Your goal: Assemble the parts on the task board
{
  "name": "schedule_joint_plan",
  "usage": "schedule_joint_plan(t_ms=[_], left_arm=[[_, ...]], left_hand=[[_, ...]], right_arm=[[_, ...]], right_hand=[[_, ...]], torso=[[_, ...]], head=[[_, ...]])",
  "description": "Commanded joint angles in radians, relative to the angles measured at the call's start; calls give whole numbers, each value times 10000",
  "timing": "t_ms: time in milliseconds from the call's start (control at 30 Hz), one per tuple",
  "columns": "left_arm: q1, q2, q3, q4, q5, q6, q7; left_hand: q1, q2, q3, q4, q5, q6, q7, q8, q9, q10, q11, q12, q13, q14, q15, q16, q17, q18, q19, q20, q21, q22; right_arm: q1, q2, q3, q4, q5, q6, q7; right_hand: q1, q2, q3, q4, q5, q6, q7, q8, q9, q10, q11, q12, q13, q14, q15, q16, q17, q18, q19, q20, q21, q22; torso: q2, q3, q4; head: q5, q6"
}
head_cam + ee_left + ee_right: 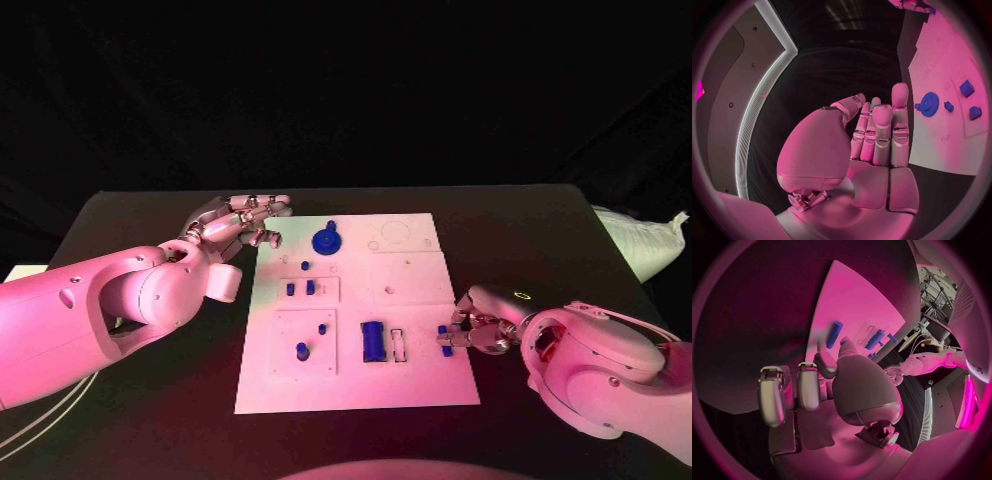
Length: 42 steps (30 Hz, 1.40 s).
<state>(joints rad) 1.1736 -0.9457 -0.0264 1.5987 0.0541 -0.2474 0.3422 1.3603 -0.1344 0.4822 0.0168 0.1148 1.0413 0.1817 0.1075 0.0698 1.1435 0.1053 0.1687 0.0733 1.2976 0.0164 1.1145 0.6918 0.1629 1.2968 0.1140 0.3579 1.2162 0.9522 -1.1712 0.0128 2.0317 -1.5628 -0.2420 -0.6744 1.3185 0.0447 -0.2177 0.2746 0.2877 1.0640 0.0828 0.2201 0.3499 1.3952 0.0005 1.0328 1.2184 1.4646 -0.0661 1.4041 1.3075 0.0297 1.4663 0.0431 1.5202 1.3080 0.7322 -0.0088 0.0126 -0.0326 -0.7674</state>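
1. Task board lies flat in the middle of your black tabletop, a white plate with shallow outlined recesses.
2. Your left hand sits off the board's far left corner, over the tabletop. From the left wrist view the fingers stand straight and close together, thumb alongside, with nothing in them and nothing touched.
3. Blue gear lies on the board's far left part, just beside that hand's fingertips but apart from them; the left wrist view shows it past the fingertips.
4. Two small blue blocks sit side by side in a recess nearer you than the gear, with a small blue peg between gear and blocks.
5. Another blue peg stands in the near left recess.
6. Long blue bar lies lengthwise near the board's middle, just beside a white slot.
7. Your right hand rests at the board's right edge with fingers curled toward a small blue piece. Fingertips are at or on it; you cannot tell whether it is gripped.
8. Right wrist view shows the bar beyond the curled fingers.
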Motion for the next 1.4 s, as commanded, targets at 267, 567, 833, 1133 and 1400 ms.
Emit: schedule_joint_plan(t_ms=[267, 567, 833, 1133, 1400], left_arm=[[-3, 26, 4, 14, 33, 217, 33], [-4, 15, 4, 18, 33, 213, 33], [-4, 9, 4, 20, 32, 211, 32], [-4, 1, 4, 23, 30, 202, 32], [-6, 8, 3, 14, 28, 206, 33]], left_hand=[[5, 122, -57, 27, -41, -11, -28, 55, -2, -57, -15, 35, 14, -93, 7, -46, -8, 154, -75, 9, -29, -9], [5, 122, -57, 27, -41, -11, -28, 55, -2, -57, -15, 35, 14, -93, 7, -46, -8, 154, -75, 9, -29, -9], [5, 122, -57, 27, -41, -11, -28, 55, -2, -57, -15, 35, 14, -93, 7, -46, -8, 154, -75, 9, -29, -9], [5, 122, -57, 27, -41, -11, -28, 55, -2, -57, -15, 35, 14, -93, 7, -46, -8, 154, -75, 9, -29, -9], [5, 122, -57, 27, -41, -11, -28, 55, -2, -57, -15, 35, 14, -93, 7, -46, -8, 154, -75, 9, -29, -9]], right_arm=[[-135, 359, -29, -217, -876, 547, -124], [-344, 707, -34, -418, -1479, 1377, -293], [-624, 1083, -44, -591, -2373, 2240, -443], [-698, 1140, -46, -617, -2517, 2262, -483], [-704, 1003, -27, -428, -1693, 1023, -426]], right_hand=[[661, -145, 81, -269, -103, 136, -51, -119, 17, 23, -20, 14, 87, 616, -9, 81, 208, -140, 670, 26, 76, 2143], [1662, -36, 511, -846, -1204, 211, -63, -232, 39, 13, -41, 38, 152, 630, -31, 143, 318, -155, 704, -3, 115, 2193], [2347, -4, 1050, -1319, -1871, 332, -78, -315, 42, 13, -61, 135, 258, 651, -45, 238, 474, -176, 752, -18, 170, 2258], [2152, -76, 1347, -1221, -1271, 349, -59, -459, 0, -11, -44, 90, 261, 648, -28, 238, 489, -175, 749, -6, 168, 2258], [2614, 81, 2531, -1525, -466, 396, -46, -558, 33, -27, -70, 30, 254, 651, -62, 251, 529, -183, 769, -49, 190, 2286]], torso=[[-5, 1, -2], [-5, -1, -4], [-9, 1, 5], [-18, -3, -9], [-21, 10, -4]], head=[[29, -20], [52, -42], [55, -75], [57, -81], [67, -89]])
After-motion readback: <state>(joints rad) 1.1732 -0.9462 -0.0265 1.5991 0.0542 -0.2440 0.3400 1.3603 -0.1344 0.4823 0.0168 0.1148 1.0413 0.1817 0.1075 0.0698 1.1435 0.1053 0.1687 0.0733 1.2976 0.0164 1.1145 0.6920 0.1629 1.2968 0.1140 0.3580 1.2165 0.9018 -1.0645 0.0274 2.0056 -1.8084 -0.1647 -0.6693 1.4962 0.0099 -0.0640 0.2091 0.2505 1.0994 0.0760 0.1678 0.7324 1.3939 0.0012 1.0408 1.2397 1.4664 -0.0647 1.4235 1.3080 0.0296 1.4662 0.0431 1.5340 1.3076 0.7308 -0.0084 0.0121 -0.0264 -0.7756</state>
